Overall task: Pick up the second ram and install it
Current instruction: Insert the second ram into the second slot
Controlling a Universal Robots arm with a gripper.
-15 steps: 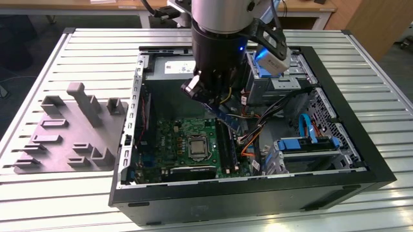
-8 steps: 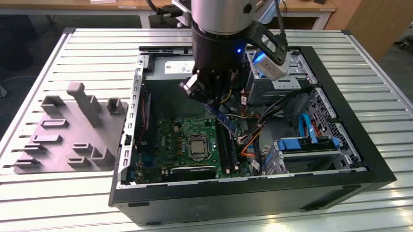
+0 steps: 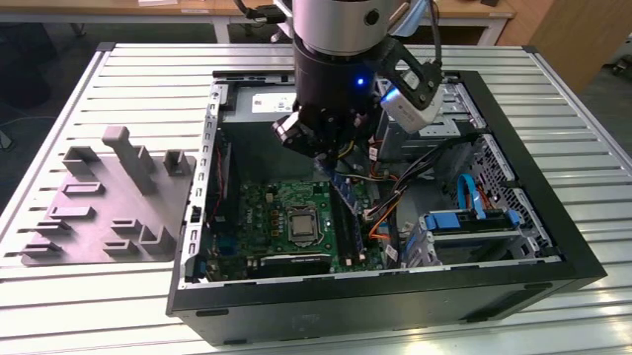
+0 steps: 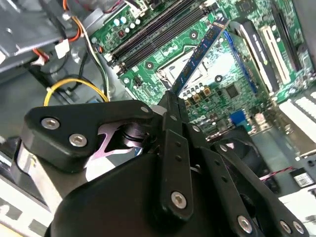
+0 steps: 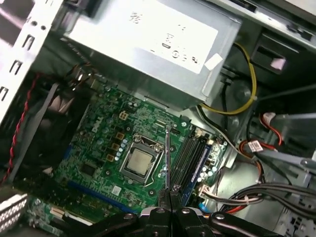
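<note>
Black metal fingers (image 4: pixel 174 148) of the gripper (image 4: pixel 169 101) are closed narrow on one end of the second ram (image 4: pixel 200 54), and the thin dark blue stick juts straight out past the fingertips. Just beyond its free end lies the green motherboard (image 5: pixel 94 148). In the first wrist view the stick is seen edge-on, with the processor socket (image 5: pixel 136 163) to one side and the black memory slots (image 5: pixel 190 155) to the other; it sits in none of those slots. Farther off, past the board's edge, is the grey power-supply box (image 5: pixel 148 39), with a yellow cable (image 5: pixel 249 84) looping beside it. In the exterior view the arm reaches down into the open computer case (image 3: pixel 395 310). Well away from the gripper, outside the case on the exterior view's left, a grey moulded tray (image 3: pixel 89 229) rests on the slatted table (image 3: pixel 553 81).
</note>
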